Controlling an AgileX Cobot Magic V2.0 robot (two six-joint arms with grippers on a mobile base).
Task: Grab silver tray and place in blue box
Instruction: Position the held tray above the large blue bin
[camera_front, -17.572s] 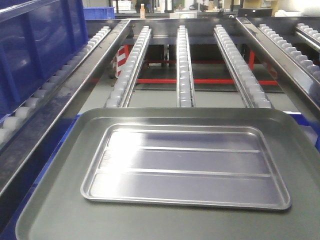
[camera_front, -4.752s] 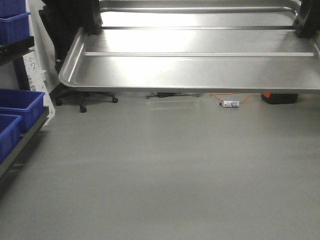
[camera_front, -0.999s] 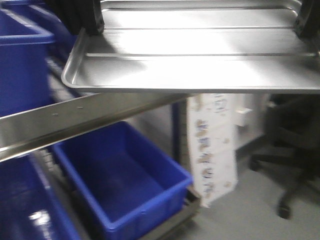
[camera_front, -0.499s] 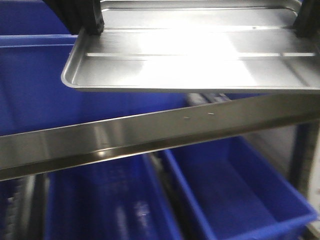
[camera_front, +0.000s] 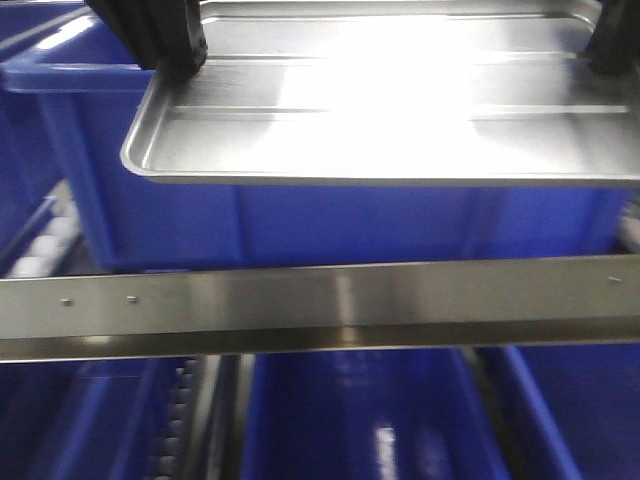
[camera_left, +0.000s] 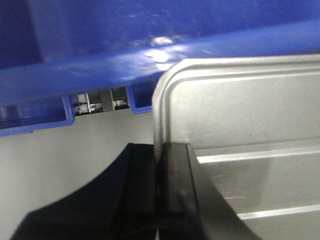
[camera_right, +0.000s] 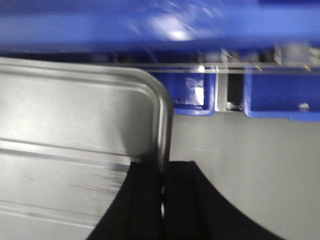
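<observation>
Brightly, the ridged, round-cornered silver tray (camera_front: 380, 135) gleams before the blue box (camera_front: 350, 225).

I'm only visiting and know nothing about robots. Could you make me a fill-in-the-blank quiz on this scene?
The silver tray is held ___ the steel rail.
The box beyond it is coloured ___.
The left fingers and right fingers pinch its rim, so the number of arms carrying it is ___.
Missing words: above; blue; two.
</observation>
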